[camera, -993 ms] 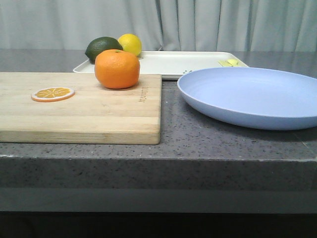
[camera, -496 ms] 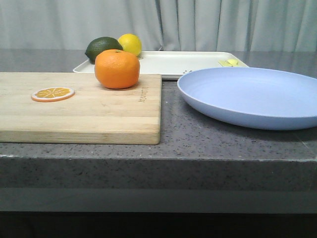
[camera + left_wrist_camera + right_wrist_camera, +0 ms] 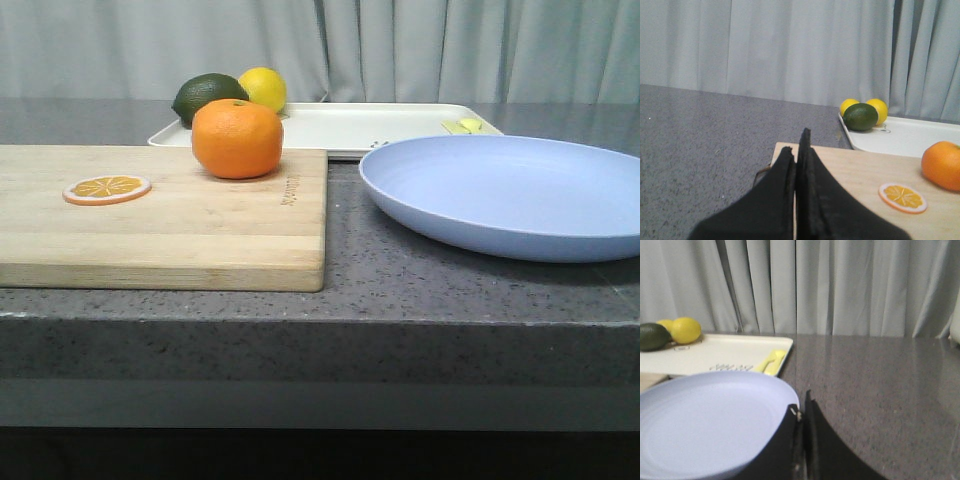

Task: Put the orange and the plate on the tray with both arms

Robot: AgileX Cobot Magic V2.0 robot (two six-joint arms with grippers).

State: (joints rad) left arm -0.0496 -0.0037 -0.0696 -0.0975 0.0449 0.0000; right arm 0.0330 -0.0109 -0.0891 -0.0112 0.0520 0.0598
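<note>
Orange (image 3: 237, 138) sat on cutting board (image 3: 160, 215) | plate (image 3: 510, 195) on table (image 3: 400, 290), tray (image 3: 390, 125) at 12 o'clock | nothing placed | left hand (image 3: 799, 150) and right hand (image 3: 802, 412) seemingly closed, empty

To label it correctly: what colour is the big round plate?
Pale lavender-blue, plain, no pattern: the plate, clearest in the front view.

The plate (image 3: 505, 195) is cut off at the front view's right edge. The orange (image 3: 237, 138) hides part of the lime (image 3: 205, 95). The tray (image 3: 390, 125) carries printed marks (too small to read). The cutting board (image 3: 160, 215) runs past the left edge.
</note>
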